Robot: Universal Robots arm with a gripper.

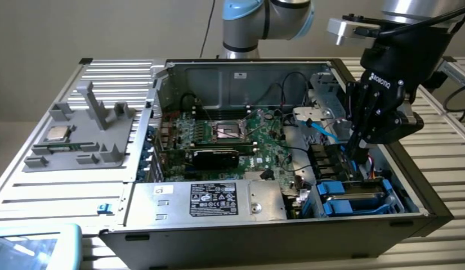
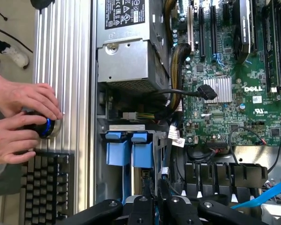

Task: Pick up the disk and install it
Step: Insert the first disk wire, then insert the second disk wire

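The disk (image 1: 358,195), silver-grey in a bright blue bracket, lies in the drive bay at the front corner of the open computer case, on the exterior view's right. In the wrist view its blue bracket tabs (image 2: 131,149) stick out of the bay. My gripper (image 1: 356,153) hangs straight down just above the disk, its black fingers drawn close together most likely on something thin between them. In the wrist view the gripper (image 2: 155,190) points toward the blue tabs. I cannot tell whether the fingertips touch the disk.
A silver power supply (image 1: 214,198) with a black label sits beside the bay. The motherboard (image 1: 232,132) and loose cables fill the case; a blue cable (image 1: 322,130) runs near my fingers. A grey fixture (image 1: 79,140) holds a CPU chip. A person's hands (image 2: 18,117) rest on a knob by a keyboard (image 2: 44,187).
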